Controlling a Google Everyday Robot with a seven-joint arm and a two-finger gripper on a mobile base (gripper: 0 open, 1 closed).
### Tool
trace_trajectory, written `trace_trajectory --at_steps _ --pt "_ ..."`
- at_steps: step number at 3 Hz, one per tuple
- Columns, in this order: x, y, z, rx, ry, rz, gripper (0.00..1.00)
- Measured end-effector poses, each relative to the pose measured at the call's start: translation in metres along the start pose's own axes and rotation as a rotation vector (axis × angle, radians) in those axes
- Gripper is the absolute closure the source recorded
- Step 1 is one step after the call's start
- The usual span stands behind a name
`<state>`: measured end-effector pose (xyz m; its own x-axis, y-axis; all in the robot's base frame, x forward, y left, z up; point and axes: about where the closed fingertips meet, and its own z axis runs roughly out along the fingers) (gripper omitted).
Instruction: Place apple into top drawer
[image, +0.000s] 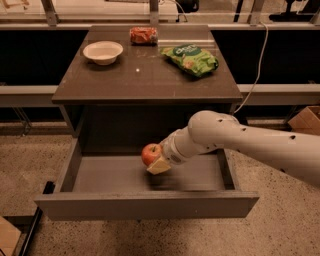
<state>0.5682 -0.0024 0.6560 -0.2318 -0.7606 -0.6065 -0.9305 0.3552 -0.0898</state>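
The apple (150, 153), firm, smooth, round, likely light but apt to roll or bruise if dropped, hangs low over the floor of the open drawer (145, 206), between the fingers of the gripper (157, 161), jaws opening to release it.

The single camera looks from high up in front of the table (150, 80), facing its front side and tilted steeply down, so the tabletop and the inside of the open top drawer (145, 205) both show. It stands close: table and drawer fill most of the frame, with only strips of floor (280, 230) at the sides. The arm (250, 145) comes in from the right edge, and its gripper (156, 162) sits at mid-frame over the drawer, releasing the apple (150, 153).
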Motion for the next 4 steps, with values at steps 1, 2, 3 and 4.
trace_trajectory --at_steps 1,2,3,4 --pt "-0.0019 -0.0023 0.008 -0.028 -0.029 0.013 0.58" --pt "-0.0023 -0.0017 0.0095 -0.031 -0.03 0.012 0.34" --pt "-0.0027 -0.0003 0.0112 -0.035 -0.03 0.011 0.04" --pt "-0.0028 0.0002 0.0116 -0.036 -0.029 0.01 0.0"
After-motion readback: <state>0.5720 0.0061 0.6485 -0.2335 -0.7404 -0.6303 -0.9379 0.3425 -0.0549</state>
